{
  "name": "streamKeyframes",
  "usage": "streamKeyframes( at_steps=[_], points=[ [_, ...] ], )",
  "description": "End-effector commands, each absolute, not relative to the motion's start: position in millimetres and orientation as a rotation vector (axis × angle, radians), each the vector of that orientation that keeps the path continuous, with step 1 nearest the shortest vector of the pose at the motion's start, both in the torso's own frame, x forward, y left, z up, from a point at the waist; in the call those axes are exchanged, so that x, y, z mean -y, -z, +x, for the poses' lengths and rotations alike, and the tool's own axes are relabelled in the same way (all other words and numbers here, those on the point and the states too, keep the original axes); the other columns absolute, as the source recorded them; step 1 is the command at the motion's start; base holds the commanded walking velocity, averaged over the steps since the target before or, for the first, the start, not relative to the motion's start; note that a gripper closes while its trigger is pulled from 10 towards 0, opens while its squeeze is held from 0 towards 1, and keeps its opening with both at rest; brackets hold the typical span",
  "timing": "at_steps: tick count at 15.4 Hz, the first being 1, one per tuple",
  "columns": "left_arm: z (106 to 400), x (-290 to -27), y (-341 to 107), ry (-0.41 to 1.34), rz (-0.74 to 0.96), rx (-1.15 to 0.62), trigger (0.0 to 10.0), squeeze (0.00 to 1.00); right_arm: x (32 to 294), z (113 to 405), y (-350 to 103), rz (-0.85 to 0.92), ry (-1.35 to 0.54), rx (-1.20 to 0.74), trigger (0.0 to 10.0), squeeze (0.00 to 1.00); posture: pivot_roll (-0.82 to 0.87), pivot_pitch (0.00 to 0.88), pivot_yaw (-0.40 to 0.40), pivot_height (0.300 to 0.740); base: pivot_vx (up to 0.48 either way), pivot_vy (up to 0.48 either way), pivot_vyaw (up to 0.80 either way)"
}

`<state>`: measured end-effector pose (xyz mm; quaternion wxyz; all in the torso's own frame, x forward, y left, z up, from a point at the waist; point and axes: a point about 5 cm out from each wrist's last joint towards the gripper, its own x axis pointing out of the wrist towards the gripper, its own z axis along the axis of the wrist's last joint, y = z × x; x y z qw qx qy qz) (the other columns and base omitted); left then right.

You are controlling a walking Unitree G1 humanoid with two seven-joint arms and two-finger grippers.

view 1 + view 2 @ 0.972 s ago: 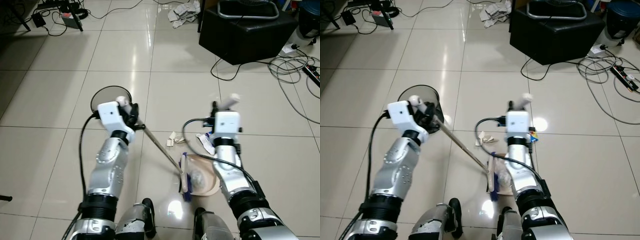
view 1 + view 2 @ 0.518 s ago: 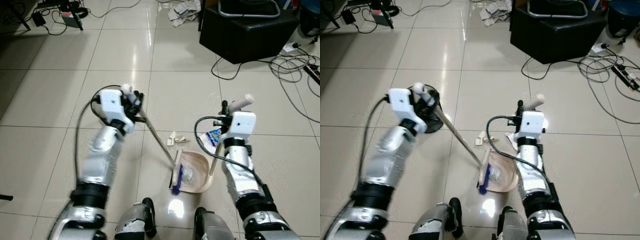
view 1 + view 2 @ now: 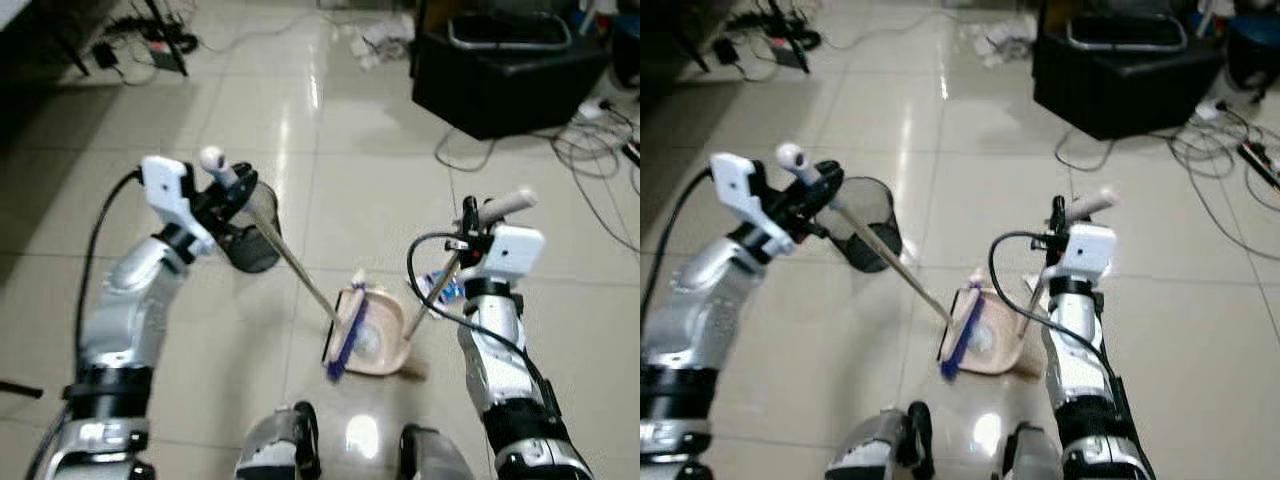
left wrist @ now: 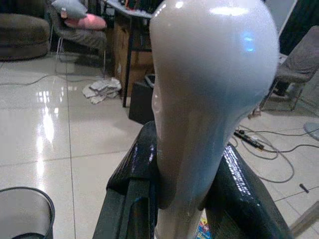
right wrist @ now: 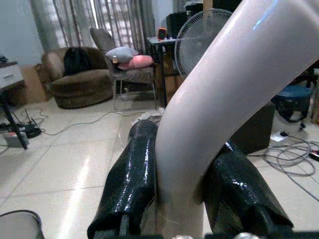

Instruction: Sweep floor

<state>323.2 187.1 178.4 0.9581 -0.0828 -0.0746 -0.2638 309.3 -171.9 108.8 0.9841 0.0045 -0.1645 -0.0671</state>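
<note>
My left gripper [image 3: 222,188] is shut on the white knob end of the broom handle [image 4: 209,74], its black fingers [image 4: 134,184] pressed on either side. The thin shaft slants down to the blue-bristled broom head [image 3: 340,345]. That head rests against the mouth of the beige dustpan [image 3: 380,340], which holds a pale scrap. My right gripper [image 3: 478,215] is shut on the dustpan's white handle [image 5: 224,84]. A black mesh bin [image 3: 865,235] stands just below the left gripper. A blue and white wrapper [image 3: 445,288] lies on the tiles behind the dustpan.
A black box with a fan base [image 3: 505,75] stands at the back right, with cables [image 3: 600,150] trailing beside it. Crumpled paper [image 3: 385,30] lies at the back. More cables and a stand [image 3: 150,45] are at the back left. Glossy tiles lie all around.
The whole view has shifted and blurred, so the camera moved. My left arm has risen and turned with the broom handle. Broom head and dustpan stay together.
</note>
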Motion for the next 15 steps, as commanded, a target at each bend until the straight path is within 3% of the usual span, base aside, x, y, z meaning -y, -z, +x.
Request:
streamKeyframes(
  at_steps=[1,5,10,13,15],
  points=[
    [322.7,-194.6,-190.9,0.542,-0.165,0.196,10.0,0.00,171.8,308.9,-116.9,0.034,0.136,0.373,10.0,0.00,0.06,0.096,0.113,0.740,0.000,0.000,0.00],
    [330.7,-224.6,-221.2,0.417,-0.108,0.321,10.0,0.00,179.1,305.6,-113.2,0.068,0.163,0.352,10.0,0.00,0.06,0.077,0.111,0.740,0.000,0.000,0.00],
    [332.6,-250.8,-233.7,0.350,-0.028,0.347,10.0,0.00,186.2,302.7,-111.0,0.091,0.193,0.344,10.0,0.00,0.07,0.075,0.115,0.740,0.000,0.000,0.00],
    [332.2,-265.4,-217.2,0.304,0.065,0.295,10.0,0.00,190.7,300.4,-119.2,0.105,0.195,0.371,10.0,0.00,0.06,0.076,0.118,0.740,0.000,0.000,0.00],
    [324.4,-260.3,-189.9,0.324,0.093,0.214,10.0,0.00,195.5,298.0,-126.7,0.127,0.208,0.389,10.0,0.00,0.05,0.077,0.121,0.740,0.000,0.000,0.00]
  ],
)
